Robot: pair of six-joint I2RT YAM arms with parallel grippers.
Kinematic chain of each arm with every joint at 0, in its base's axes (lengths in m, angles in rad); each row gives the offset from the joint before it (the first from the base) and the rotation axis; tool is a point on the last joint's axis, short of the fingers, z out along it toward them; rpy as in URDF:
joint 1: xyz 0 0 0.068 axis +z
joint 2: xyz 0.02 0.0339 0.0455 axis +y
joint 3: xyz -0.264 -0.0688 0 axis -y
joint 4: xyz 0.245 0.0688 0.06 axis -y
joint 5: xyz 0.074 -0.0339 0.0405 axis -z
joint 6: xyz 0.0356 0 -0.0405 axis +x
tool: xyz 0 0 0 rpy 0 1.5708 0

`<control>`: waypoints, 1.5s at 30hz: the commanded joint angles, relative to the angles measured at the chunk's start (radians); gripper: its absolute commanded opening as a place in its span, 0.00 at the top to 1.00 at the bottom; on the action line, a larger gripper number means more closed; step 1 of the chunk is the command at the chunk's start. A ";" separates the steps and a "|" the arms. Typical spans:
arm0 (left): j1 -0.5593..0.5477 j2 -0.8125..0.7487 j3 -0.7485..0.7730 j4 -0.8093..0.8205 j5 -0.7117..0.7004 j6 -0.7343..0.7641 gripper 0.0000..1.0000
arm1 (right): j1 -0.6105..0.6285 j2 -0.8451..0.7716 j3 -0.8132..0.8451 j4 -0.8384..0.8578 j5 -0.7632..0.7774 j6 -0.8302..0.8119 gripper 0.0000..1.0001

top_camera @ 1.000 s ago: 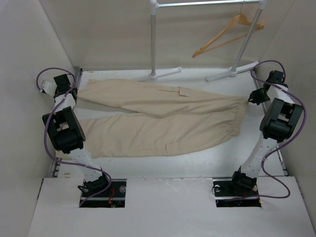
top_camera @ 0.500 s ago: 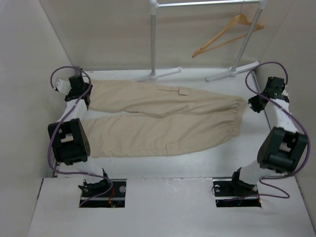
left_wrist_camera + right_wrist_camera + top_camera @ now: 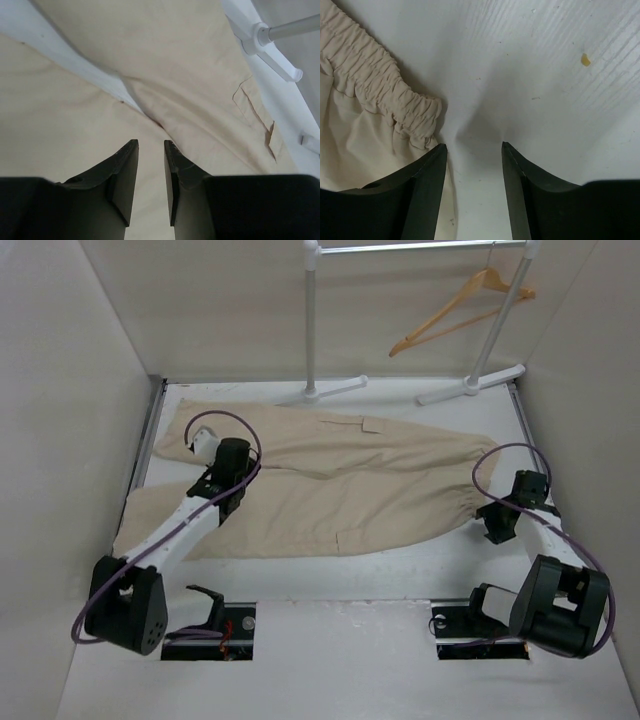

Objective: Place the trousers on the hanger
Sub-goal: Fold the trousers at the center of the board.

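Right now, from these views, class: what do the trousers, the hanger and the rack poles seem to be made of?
Trousers: soft matte beige woven cloth; it creases and gathers at the waist. Hanger: apparently wood, smooth orange-tan; grain too small to confirm. Rack poles: probably metal tubing, white-grey with a faint sheen.

I see a white table with beige trousers spread flat across it, elastic waist to my right, legs to my left, and the white rack's feet resting at its far edge
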 commanded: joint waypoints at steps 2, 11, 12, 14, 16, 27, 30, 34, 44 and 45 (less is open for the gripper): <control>-0.010 -0.153 -0.065 -0.088 -0.047 -0.020 0.73 | 0.009 0.015 0.000 0.158 -0.050 0.016 0.47; 0.065 -0.408 -0.148 -0.385 0.013 0.002 0.62 | 0.029 0.113 0.035 0.199 -0.059 0.045 0.55; 0.078 -0.417 -0.138 -0.436 0.019 0.002 0.62 | 0.030 0.138 0.037 0.207 -0.054 0.048 0.58; 0.090 -0.440 -0.116 -0.519 0.018 0.002 0.61 | 0.031 0.167 0.041 0.221 -0.045 0.067 0.63; 0.096 -0.485 -0.104 -0.579 0.009 -0.001 0.61 | 0.032 0.187 0.046 0.247 -0.033 0.076 0.69; 0.145 -0.559 -0.072 -0.804 0.091 0.015 0.96 | -0.126 -0.086 0.059 0.063 0.067 0.151 1.00; 0.185 -0.546 -0.053 -0.895 0.053 0.032 0.97 | -0.157 -0.112 0.087 0.037 0.078 0.174 1.00; 0.266 -0.638 -0.052 -0.942 0.027 0.009 0.96 | -0.108 -0.057 0.113 0.072 0.055 0.200 1.00; 0.692 -0.609 -0.049 -1.075 0.054 -0.089 0.33 | 0.038 0.081 0.126 0.168 0.032 0.202 1.00; 0.734 -0.582 -0.062 -1.040 0.068 -0.092 0.33 | 0.046 0.098 0.132 0.172 0.024 0.205 1.00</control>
